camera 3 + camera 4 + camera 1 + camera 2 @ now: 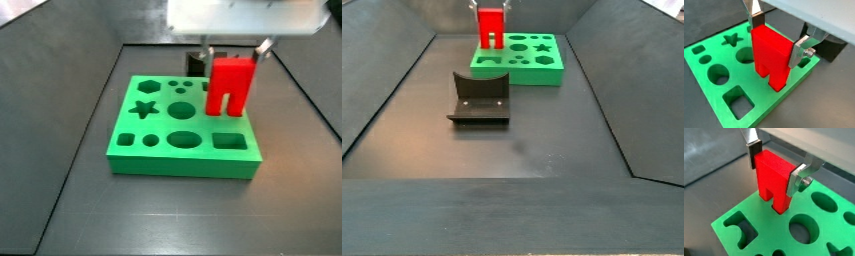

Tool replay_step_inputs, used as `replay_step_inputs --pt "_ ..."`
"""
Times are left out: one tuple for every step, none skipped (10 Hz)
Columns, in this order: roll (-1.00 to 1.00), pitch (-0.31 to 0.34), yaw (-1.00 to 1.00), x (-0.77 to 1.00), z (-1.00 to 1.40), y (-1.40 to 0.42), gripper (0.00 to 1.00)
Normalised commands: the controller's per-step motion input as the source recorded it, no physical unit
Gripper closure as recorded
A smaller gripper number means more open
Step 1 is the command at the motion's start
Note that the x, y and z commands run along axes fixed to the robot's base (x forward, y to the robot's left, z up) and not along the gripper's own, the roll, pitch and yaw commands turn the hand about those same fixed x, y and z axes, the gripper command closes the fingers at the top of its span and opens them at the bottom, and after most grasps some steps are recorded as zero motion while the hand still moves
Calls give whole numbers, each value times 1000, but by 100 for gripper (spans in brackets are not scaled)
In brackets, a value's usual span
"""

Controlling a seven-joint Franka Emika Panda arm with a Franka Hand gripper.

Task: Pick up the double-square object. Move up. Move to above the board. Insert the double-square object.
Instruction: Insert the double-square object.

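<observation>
The double-square object [771, 60] is a tall red block with two legs pointing down. My gripper [777, 37] is shut on its upper part, one silver finger [756, 22] on each side, as both wrist views show [774, 169]. The block [230, 85] hangs upright over the right part of the green board [181, 163], close to its top face. I cannot tell whether the legs touch it. In a side view the gripper [492, 8] and the block [492, 28] stand over the board's [529, 78] far left part.
The board's top [757, 95] carries several cut-outs: a star, circles, an oval and squares. The dark fixture [480, 98] stands on the floor in front of the board. Sloping dark walls enclose the floor on both sides.
</observation>
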Motion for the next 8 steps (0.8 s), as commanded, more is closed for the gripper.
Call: replay_step_inputs --pt "174 -141 -86 -217 -557 -51 100" --pt "270 -93 -86 0 -660 -49 100" --pt "296 -93 -3 0 -709 0 100" --pt "290 -91 0 3 -703 0 100" --pt "281 -89 0 60 -700 0 100" --pt "166 -84 0 0 -306 -69 100" --pt "-11 0 0 0 0 0 100" --pt "0 0 0 0 0 0 100"
